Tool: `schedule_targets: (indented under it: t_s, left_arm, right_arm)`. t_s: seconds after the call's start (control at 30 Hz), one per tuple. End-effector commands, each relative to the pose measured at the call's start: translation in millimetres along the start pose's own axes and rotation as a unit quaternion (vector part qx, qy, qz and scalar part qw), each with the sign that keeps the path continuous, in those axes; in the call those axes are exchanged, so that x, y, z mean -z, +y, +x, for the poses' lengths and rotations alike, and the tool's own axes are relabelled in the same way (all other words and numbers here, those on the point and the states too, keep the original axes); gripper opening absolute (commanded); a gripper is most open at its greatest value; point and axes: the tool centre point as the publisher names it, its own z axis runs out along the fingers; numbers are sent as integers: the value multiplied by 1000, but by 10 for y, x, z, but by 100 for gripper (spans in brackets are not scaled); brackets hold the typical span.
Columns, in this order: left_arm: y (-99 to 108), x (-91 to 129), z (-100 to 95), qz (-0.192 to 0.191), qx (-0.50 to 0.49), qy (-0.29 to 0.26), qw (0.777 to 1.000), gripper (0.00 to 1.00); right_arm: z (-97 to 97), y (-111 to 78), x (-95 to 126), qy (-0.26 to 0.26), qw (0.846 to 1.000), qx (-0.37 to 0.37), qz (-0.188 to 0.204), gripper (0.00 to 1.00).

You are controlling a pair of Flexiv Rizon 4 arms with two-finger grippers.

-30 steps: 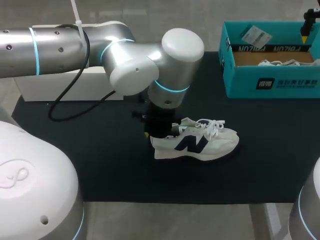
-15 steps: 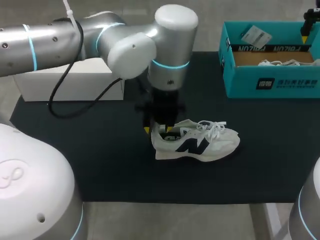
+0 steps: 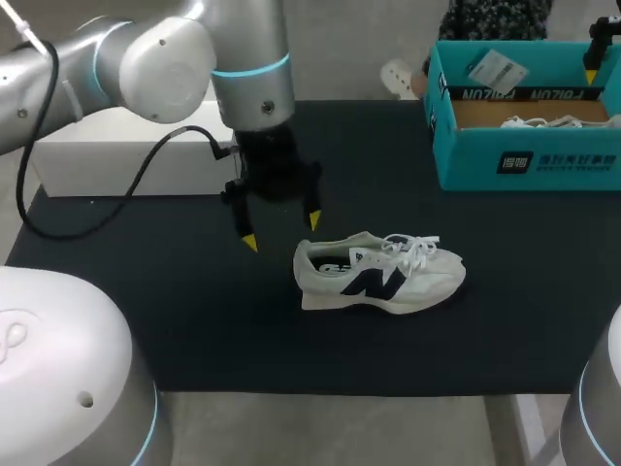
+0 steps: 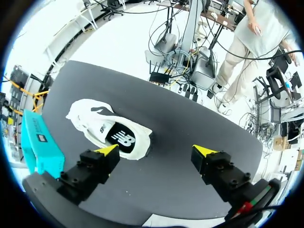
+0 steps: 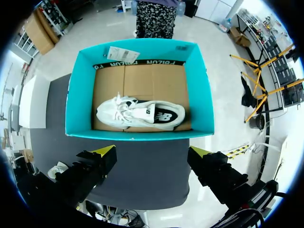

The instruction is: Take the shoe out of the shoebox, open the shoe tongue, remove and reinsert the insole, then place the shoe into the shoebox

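**A:** What is the bench (image 3: 194, 320) like?

**B:** It has a dark, matte top. A long white box (image 3: 126, 160) lies along its far left edge, and the teal shoebox (image 3: 524, 160) sits at the far right corner.

**A:** And the shoe?

**B:** The white shoe (image 3: 378, 277) stands on its sole near the middle of the bench, well apart from the shoebox. Its toe points right and its laces are loose.

**A:** The claws?

**B:** The left claw (image 3: 281, 232) hangs above the bench just beside the heel, fingers spread wide and holding nothing. The right claw (image 5: 152, 151) hovers over the shoebox, also spread and empty.

**A:** Is anything inside the shoebox?

**B:** A second shoe (image 5: 140, 114), also white, lies on the brown cardboard floor. A paper tag (image 5: 122, 54) rests on the far wall.
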Motion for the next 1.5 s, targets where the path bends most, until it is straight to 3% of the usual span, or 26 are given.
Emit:
schedule_targets:
  t_s: [0.03, 0.13, 0.2, 0.3, 0.7, 0.83, 1.03, 1.1, 1.5]
  left_arm:
    - [65, 106, 298, 61, 34, -232, 970, 100]
    - [178, 90, 366, 115, 60, -306, 943, 100]
    - [193, 106, 379, 124, 52, -319, 938, 100]
    - [179, 143, 322, 145, -21, -282, 948, 100]
    - [179, 143, 322, 145, -21, -282, 948, 100]
    - [163, 138, 333, 186, 77, -315, 928, 100]
    - [123, 175, 400, 226, 192, -319, 900, 100]
    - [130, 238, 418, 243, 223, -342, 880, 100]
    - [130, 238, 418, 243, 223, -342, 880, 100]
  right_arm:
    - [-1, -4, -1, 0, 1000, 0, -1, 100]
    - [-1, -4, -1, 0, 1000, 0, -1, 100]
    - [-1, -4, -1, 0, 1000, 0, -1, 100]
    - [-1, -4, -1, 0, 1000, 0, -1, 100]
    - [-1, -4, -1, 0, 1000, 0, -1, 100]
    - [-1, -4, -1, 0, 1000, 0, -1, 100]
    - [-1, -4, -1, 0, 1000, 0, -1, 100]
    - [-1, -4, -1, 0, 1000, 0, -1, 100]
    - [-1, -4, -1, 0, 1000, 0, -1, 100]
